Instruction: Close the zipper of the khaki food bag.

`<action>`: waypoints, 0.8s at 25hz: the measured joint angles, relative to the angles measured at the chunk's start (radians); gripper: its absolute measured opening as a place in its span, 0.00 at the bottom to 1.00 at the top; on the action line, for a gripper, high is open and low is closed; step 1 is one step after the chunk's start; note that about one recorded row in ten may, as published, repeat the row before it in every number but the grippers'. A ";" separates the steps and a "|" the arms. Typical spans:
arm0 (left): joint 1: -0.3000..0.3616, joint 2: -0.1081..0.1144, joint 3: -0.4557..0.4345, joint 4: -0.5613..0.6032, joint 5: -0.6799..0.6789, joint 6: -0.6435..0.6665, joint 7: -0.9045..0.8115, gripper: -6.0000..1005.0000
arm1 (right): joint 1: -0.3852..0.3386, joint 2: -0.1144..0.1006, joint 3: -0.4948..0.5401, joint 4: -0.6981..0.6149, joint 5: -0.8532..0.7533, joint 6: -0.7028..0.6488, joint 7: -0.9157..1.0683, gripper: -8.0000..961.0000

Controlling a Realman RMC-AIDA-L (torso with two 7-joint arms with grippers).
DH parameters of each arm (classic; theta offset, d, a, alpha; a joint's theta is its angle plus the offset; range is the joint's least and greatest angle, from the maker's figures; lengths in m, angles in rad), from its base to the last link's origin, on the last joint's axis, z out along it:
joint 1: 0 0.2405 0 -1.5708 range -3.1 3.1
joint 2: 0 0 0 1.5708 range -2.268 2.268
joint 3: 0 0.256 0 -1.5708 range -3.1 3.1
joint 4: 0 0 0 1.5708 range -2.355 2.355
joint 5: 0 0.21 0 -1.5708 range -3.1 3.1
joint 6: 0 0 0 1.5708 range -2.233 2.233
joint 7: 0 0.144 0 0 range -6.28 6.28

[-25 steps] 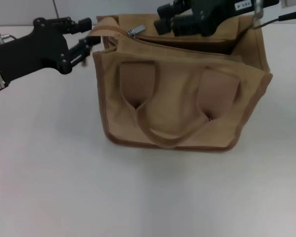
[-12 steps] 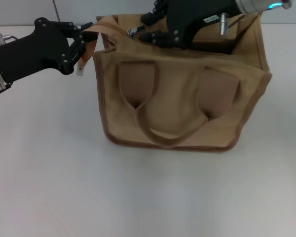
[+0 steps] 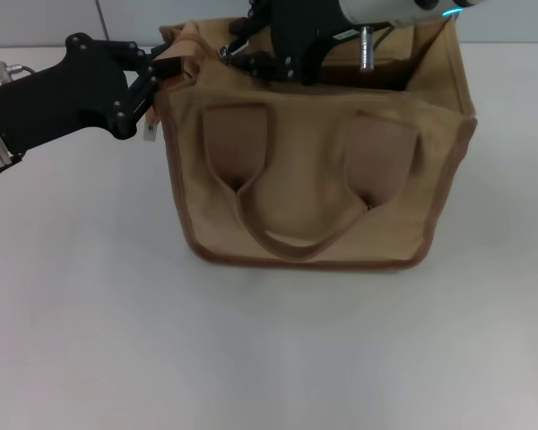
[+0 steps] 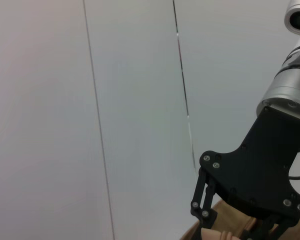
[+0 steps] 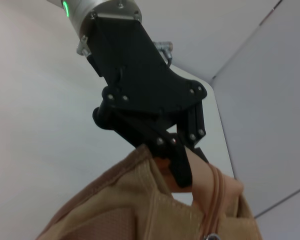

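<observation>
The khaki food bag (image 3: 309, 161) stands upright on the white bench (image 3: 251, 358), its handles (image 3: 287, 224) hanging down the near face. The left gripper (image 3: 161, 73) reaches in level from the left and pinches the tan fabric tab at the bag's top left corner. The right gripper (image 3: 242, 55) comes down over the open top at the zipper (image 3: 226, 52) pull; whether it grips the pull cannot be told. A small white tag (image 3: 149, 130) hangs beside the left gripper.

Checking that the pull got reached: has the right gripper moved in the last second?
Yes. The right gripper has shifted toward the khaki food bag's left-gripper corner.
</observation>
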 joint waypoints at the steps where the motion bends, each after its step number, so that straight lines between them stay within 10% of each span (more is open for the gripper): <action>1: 0.001 0.000 0.000 0.000 0.000 0.005 0.000 0.02 | -0.003 0.001 -0.008 -0.011 0.000 0.000 -0.001 0.30; 20: 0.010 0.000 -0.009 -0.001 -0.003 0.037 0.004 0.02 | -0.074 0.005 -0.055 -0.117 0.004 0.005 0.025 0.08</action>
